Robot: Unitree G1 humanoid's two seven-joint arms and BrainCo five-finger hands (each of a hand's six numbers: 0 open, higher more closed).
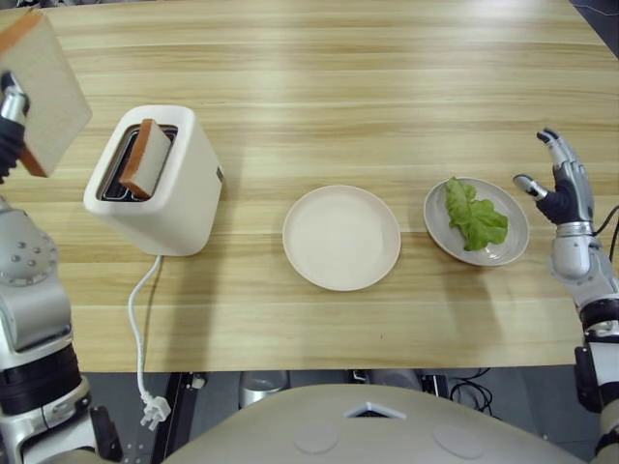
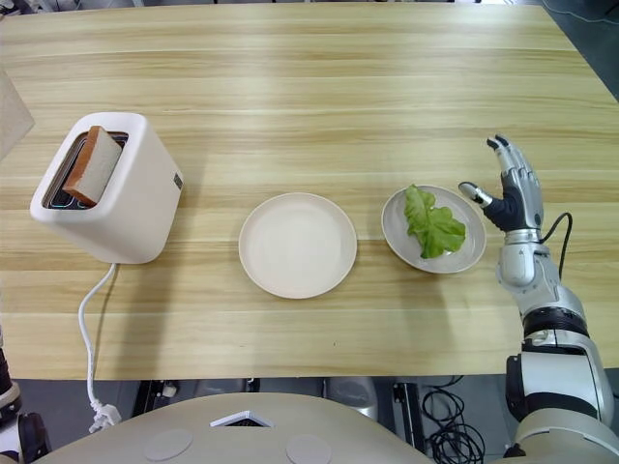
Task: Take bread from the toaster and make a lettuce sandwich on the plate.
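Note:
My left hand [image 1: 12, 121] is raised at the far left, above and left of the white toaster [image 1: 160, 188], shut on a slice of bread [image 1: 41, 87]. A second slice [image 1: 145, 159] stands in the toaster's slot. The cream plate [image 1: 340, 237] sits in the middle with nothing on it. To its right a lettuce leaf [image 1: 474, 215] lies in a small grey dish [image 1: 508, 246]. My right hand [image 1: 561, 184] is held upright and open just right of that dish, not touching it.
The toaster's white cord [image 1: 135, 329] runs off the table's front edge to a plug [image 1: 152, 414]. The wooden table [image 1: 338, 87] stretches wide behind the objects.

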